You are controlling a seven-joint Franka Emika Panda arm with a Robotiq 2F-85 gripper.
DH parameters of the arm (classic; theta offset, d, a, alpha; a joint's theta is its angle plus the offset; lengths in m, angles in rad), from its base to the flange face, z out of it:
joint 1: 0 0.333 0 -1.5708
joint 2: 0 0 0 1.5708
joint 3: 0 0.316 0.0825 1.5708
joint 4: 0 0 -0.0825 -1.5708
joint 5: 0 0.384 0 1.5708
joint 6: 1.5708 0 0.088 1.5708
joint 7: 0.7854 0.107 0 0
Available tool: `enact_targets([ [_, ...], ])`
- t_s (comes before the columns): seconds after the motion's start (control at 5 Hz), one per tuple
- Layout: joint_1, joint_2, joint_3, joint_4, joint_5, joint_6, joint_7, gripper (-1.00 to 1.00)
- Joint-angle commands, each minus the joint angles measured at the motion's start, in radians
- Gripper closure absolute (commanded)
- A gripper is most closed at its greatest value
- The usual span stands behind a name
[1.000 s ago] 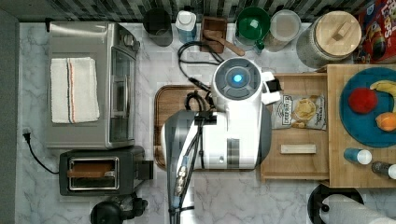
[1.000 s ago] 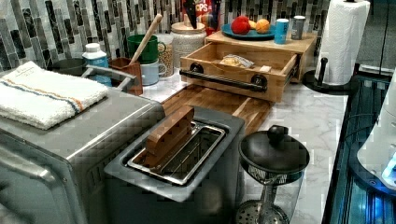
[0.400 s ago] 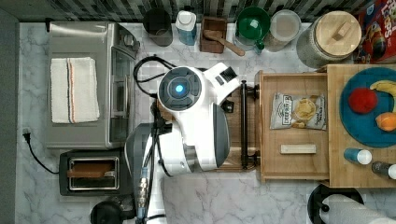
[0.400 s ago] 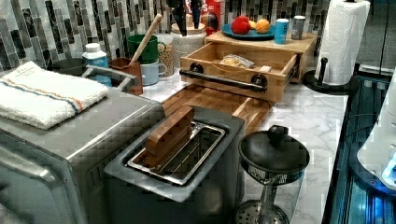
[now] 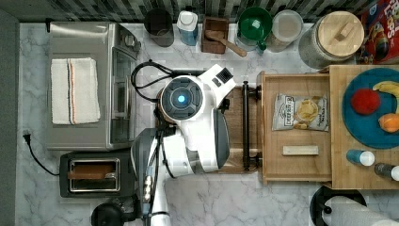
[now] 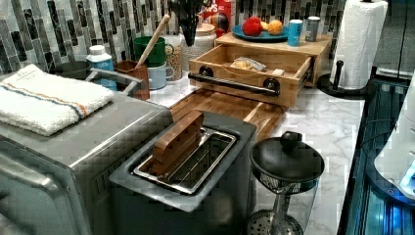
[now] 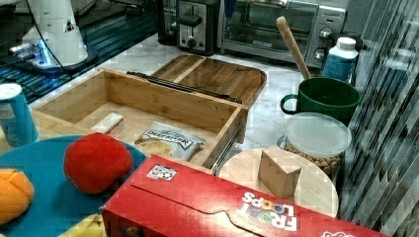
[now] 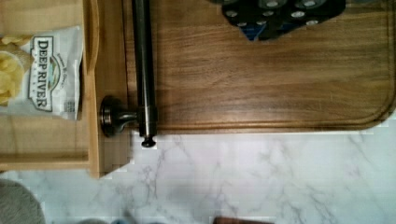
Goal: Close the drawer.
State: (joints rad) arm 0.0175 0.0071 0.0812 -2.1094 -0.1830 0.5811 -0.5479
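The drawer (image 5: 295, 79) stands pulled out from under the cabinet top, its light-wood rim walls around a chip bag (image 5: 301, 112) and a small pale block (image 5: 300, 150). Its black bar handle (image 5: 245, 125) runs along the side facing the arm. The handle also shows in the left view (image 6: 230, 83), the right view (image 7: 183, 86) and the wrist view (image 8: 144, 70). My arm (image 5: 181, 99) hangs over the brown cutting board, just to the top view's left of the handle. The gripper (image 6: 188, 17) is a dark shape above the board, apart from the handle.
The brown cutting board (image 5: 235, 108) lies against the drawer's front. A toaster oven (image 5: 84, 84) and toaster (image 5: 94, 174) sit at the top view's left. Mugs, jars and a bottle line the back wall. The cabinet top (image 5: 343, 174) carries a blue plate of fruit.
The arm has swung to the top view's left, off the drawer's front edge and over the cutting board, uncovering the black handle. The drawer itself has not moved.
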Motion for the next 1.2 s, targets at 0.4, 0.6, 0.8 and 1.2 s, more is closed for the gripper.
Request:
enact_targets([
  [0.4, -0.018, 0.145, -0.026, -0.072, -0.063, 0.065, -0.115, 1.00],
  [0.6, -0.029, 0.149, -0.022, -0.117, -0.096, 0.149, -0.096, 1.00],
  [0.8, -0.034, 0.142, -0.033, -0.136, -0.102, 0.180, -0.112, 1.00],
  [1.2, -0.091, 0.169, -0.055, -0.150, -0.143, 0.290, -0.182, 1.00],
])
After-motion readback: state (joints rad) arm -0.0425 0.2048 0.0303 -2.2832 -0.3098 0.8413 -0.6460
